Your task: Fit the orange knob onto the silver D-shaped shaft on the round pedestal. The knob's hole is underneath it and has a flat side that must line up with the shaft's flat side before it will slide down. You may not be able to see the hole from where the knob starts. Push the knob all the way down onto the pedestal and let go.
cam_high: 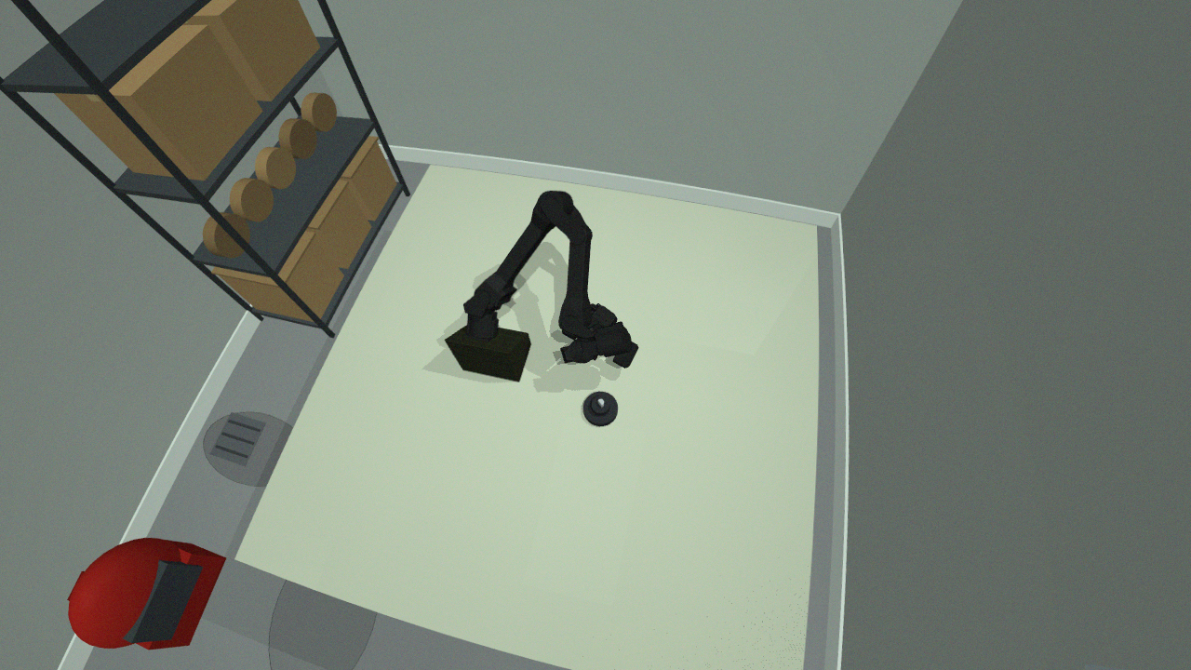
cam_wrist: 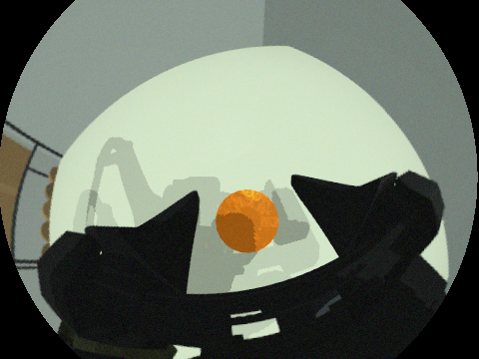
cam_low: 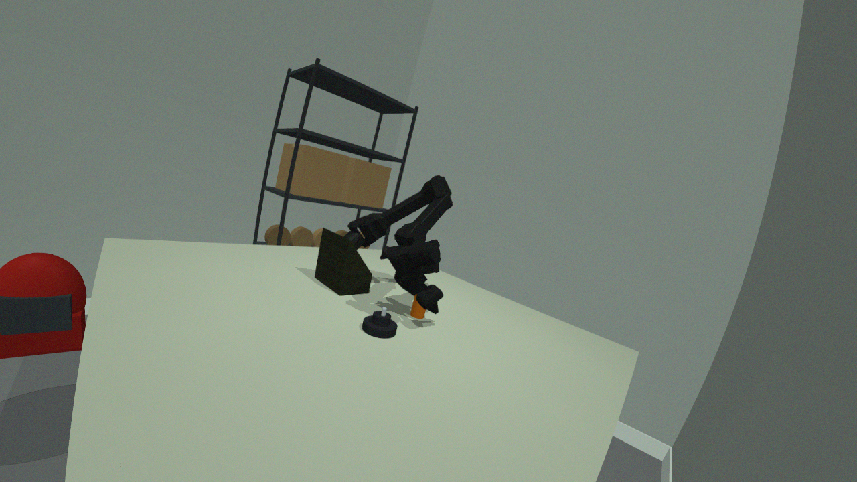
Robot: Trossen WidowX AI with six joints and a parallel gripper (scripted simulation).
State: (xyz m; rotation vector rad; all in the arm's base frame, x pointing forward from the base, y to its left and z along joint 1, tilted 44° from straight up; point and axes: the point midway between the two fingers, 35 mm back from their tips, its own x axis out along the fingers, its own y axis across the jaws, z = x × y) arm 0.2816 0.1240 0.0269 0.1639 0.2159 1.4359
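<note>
The orange knob stands upright on the table. In the wrist view I see its round top, partly shaded, between my fingers; its hole is hidden underneath. In the top view my arm hides the knob. My gripper is open wide, points down over the knob and has a gap on both sides of it in the wrist view. The dark round pedestal stands a short way from the knob, with the silver shaft bare and upright. The shaft's flat side is too small to make out.
The arm's dark base block stands on the pale table, behind the pedestal in the exterior view. A shelf rack with boxes and a red object are beyond the table's edges.
</note>
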